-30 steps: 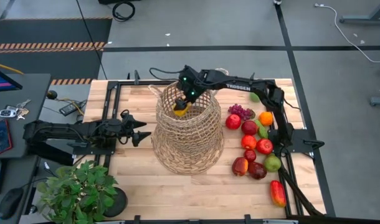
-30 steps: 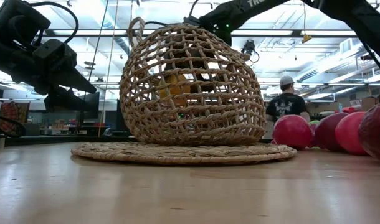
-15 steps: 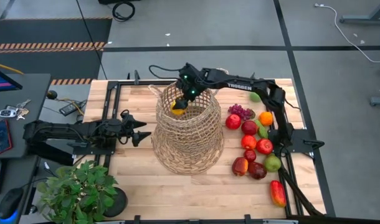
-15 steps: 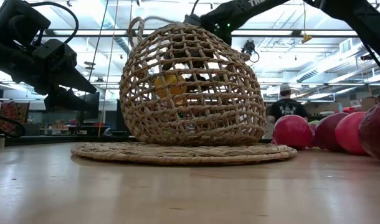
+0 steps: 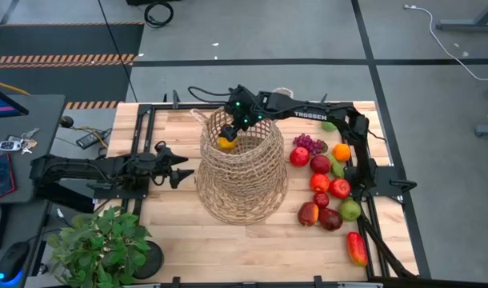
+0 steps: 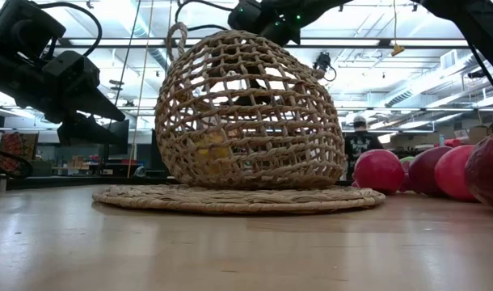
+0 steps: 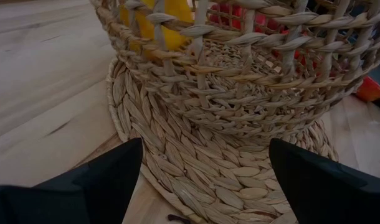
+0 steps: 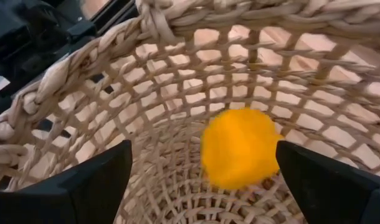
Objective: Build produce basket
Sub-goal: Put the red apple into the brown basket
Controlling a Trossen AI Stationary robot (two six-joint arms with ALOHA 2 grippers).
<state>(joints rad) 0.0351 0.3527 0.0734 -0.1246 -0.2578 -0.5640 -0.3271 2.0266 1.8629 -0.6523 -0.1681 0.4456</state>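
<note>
On the table centre sits the wicker basket (image 5: 242,172), upright on its round woven mat (image 6: 238,198); biggest thing in view, neck up, loop handles at the rim. Right arm reaches in from the far right side; right gripper (image 5: 242,120) hangs over the basket mouth, fingers spread wide and empty (wrist view looks at a slant into the basket, the yellow piece in sight between them). Left arm lies low along the table's left side; left gripper (image 5: 180,173) points at the basket base, near but apart, jaws parted, holding nothing. Remaining produce (image 5: 328,188) lies in a loose row right of the basket: red apples, grapes, an orange, green pieces, a red pepper nearest the front edge. One yellow piece (image 8: 240,147) is inside the basket, free of the fingers; low view shows it down near the bottom behind the weave.

Step, as I read it: drop done, one item in, most of the pile still out. Next calls for lifting the right gripper clear of the rim, swinging to the pile, picking the nearest fruit; watch the handles on exit.
</note>
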